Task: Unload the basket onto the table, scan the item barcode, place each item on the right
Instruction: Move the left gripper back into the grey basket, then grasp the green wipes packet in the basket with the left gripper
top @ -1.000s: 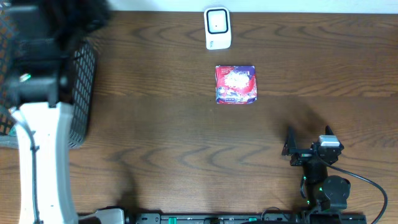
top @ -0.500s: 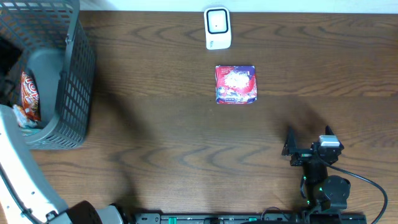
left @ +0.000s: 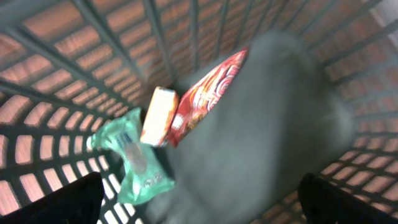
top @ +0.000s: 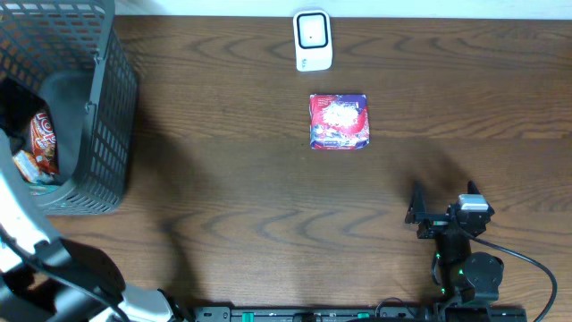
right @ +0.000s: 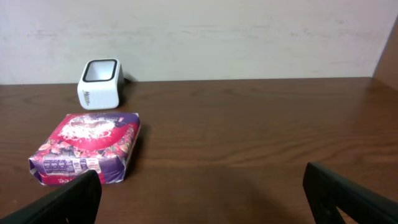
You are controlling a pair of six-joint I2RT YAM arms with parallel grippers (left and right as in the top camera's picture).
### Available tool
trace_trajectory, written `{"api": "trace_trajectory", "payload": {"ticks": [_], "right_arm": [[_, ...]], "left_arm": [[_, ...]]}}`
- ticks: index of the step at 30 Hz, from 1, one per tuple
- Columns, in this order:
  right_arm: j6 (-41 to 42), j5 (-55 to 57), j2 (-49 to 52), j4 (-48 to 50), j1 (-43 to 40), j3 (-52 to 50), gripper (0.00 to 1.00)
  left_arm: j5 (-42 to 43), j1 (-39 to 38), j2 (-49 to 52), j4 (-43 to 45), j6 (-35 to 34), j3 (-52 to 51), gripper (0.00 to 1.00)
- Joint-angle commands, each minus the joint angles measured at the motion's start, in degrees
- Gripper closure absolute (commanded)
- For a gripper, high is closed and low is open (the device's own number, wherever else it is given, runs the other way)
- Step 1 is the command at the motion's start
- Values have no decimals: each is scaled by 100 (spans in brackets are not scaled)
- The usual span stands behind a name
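Note:
A red and purple item box [top: 339, 121] lies flat on the table, just in front of the white barcode scanner [top: 312, 40]. The right wrist view shows the same box [right: 87, 149] at the left and the scanner [right: 99, 84] behind it. My right gripper [top: 442, 204] rests near the table's front edge, well short of the box, and stands open [right: 202, 205] and empty. The left gripper [left: 199, 211] hangs open over the inside of the basket with nothing between its fingers; the view is blurred. Both arms show in the overhead view.
A dark wire basket [top: 103, 107] stands at the table's far left. Inside it lie a red packet [left: 205, 93], a small orange box [left: 158, 115] and a green packet [left: 134, 162]. A wall rises behind the scanner.
The left arm has swung off the basket toward the lower left, uncovering it. Its jaws have spread wider. The right arm, box and scanner have not moved.

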Motion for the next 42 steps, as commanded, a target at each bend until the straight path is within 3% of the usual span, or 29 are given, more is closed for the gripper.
{"api": "trace_trajectory", "payload": {"ticks": [1,20,42], "right_arm": [[81,9,-37,-4,17,-26,1],[83,9,-37,-4,17,-26,1],[81,9,-37,-2,17,-26,1]], "left_arm": [[-597,20,356,-273,-184,-9,0],[-909,42,1792,-723,-802,-319,1],[-909,299,2354,-431,-866,-361,0]]}}
